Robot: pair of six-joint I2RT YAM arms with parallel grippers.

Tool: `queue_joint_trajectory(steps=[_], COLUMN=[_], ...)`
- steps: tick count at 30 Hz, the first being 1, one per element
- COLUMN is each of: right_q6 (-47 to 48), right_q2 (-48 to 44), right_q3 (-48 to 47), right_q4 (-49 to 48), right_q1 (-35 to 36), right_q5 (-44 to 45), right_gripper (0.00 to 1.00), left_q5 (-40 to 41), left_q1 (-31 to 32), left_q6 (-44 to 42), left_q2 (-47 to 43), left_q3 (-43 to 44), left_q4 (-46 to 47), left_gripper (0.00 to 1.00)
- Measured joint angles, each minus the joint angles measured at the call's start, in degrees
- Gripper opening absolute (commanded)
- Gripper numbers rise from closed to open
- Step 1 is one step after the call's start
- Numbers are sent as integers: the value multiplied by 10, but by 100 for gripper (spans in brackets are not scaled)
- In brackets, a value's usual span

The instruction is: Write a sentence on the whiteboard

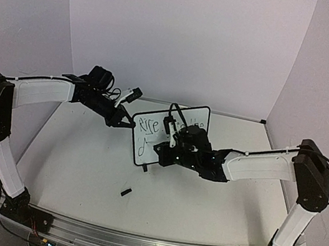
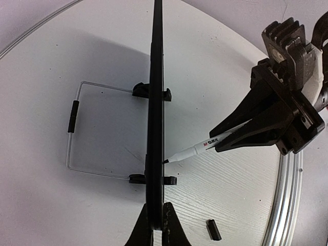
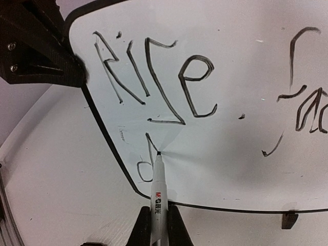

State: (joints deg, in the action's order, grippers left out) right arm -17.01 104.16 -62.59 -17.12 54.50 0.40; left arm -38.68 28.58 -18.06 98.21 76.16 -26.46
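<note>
Whiteboard (image 3: 230,77) upright, left jaws clamping its edge, right jaws gripping marker (image 3: 158,189), cap (image 1: 126,191) nearby

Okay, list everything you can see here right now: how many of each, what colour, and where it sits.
whiteboard: one, white with a black frame, standing upright mid-table
sentence: two lines, black, on the board's face, the second barely begun
marker: one, white with a black tip, its tip on the board's lower left
cap-like piece: one, black, lying on the table in front of the board
wire loop: one, pale with a black sleeve, behind the board
table: one, white, under everything
left gripper: one, black, shut on the whiteboard's edge
right gripper: one, black, shut on the marker
</note>
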Motion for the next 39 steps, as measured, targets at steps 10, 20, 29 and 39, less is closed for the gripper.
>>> queue_joint_trajectory(steps=[10, 20, 29, 39], right_q6=[-5, -13, -17, -27], right_q2=[27, 34, 33, -17], right_q3=[0, 3, 35, 59], right_q4=[0, -2, -4, -20], right_q1=[0, 1, 0, -15], right_q5=[-30, -34, -4, -14], right_gripper=[0, 0, 0, 0], left_q5=[1, 1, 0, 0], left_q1=[0, 0, 0, 0], left_q6=[0, 0, 0, 0], left_q2=[0, 0, 0, 0], left_q3=[0, 0, 0, 0], left_q4=[0, 0, 0, 0], left_gripper=[0, 0, 0, 0])
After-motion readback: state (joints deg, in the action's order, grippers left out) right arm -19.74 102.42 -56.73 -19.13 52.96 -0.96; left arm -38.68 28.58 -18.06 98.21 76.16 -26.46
